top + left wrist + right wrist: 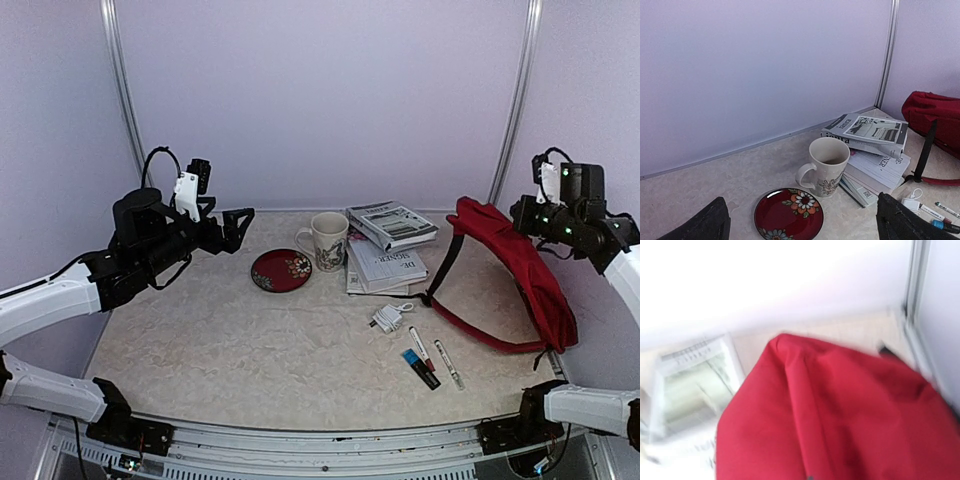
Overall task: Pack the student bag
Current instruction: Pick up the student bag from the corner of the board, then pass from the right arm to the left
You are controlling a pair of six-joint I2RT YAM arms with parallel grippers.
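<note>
The student bag [522,268], dark red with black straps, is held up at the right side of the table. It also shows at the right edge of the left wrist view [932,117]. In the blurred right wrist view it fills the lower right of the frame [840,415]. My right gripper [520,213] is shut on the bag and holds it up; its fingers do not show in its wrist view. My left gripper [238,222] is open wide and empty, raised above the table's far left; its fingers [715,222] frame a red plate.
A stack of books and papers [388,248] lies mid-back, with a flowered mug [328,240] and a red flowered plate [281,270] to its left. A white charger with its cable [390,317], markers [422,358] and a pen [449,364] lie in front of the bag.
</note>
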